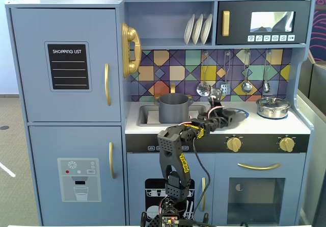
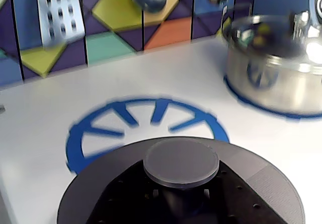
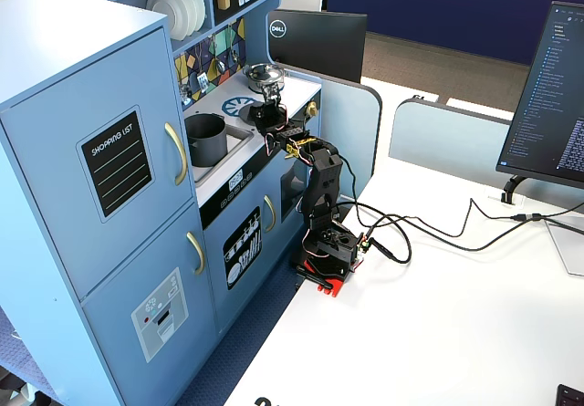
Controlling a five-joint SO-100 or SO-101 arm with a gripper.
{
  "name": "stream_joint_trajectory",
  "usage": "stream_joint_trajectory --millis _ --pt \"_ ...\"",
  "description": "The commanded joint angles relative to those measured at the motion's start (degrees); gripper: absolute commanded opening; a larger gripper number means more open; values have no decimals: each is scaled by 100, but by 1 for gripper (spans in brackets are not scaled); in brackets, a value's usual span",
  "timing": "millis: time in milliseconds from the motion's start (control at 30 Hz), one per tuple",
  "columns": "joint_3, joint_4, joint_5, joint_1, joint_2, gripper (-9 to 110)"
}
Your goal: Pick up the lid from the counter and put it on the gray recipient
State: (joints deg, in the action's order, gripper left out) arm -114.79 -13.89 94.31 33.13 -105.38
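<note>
While the gripper hangs over the counter, the lid sits at six o'clock in the wrist view, apparently carried, though I cannot tell the fingers' state. Flat, round, matte dark gray, it looks light and stiff; the central knob is the hold. Outside the wrist view waits the gray pot.
</note>
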Motion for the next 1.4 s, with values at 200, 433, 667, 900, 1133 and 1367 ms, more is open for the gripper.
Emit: stream_joint_trajectory --millis 200,433,667,900,1133,1367 --pt "1380 1415 -334 -501 -1503 0" --pt "1696 2312 -439 -1477 -1916 0" --pt "1749 2408 -316 -2452 -1898 0" --pt "1591 2391 -299 -2812 -1723 0" --pt "1292 2382 -264 -3041 -1705 0" --pt "1143 2320 -229 -3067 -1635 0"
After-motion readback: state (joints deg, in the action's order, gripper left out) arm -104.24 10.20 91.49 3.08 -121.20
